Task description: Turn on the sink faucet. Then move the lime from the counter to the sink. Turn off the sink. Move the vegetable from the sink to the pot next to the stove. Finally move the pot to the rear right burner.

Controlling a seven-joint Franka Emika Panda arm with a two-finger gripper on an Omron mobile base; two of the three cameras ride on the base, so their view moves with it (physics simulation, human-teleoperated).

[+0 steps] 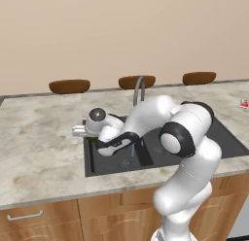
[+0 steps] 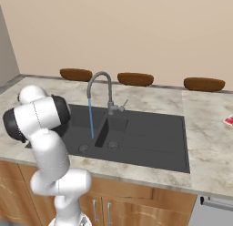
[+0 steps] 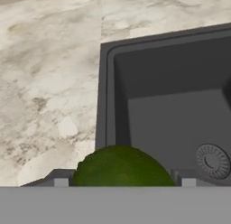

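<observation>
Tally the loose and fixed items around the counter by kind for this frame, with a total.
Lime: 1, between the gripper fingers
Brown bowls along the back edge: 3
Faucet: 1, water running
Sink: 1
Red and white item at the far right of the counter: 1
Total: 7

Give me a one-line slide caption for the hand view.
Hand carries the lime over the dark sink's left rim.
</observation>
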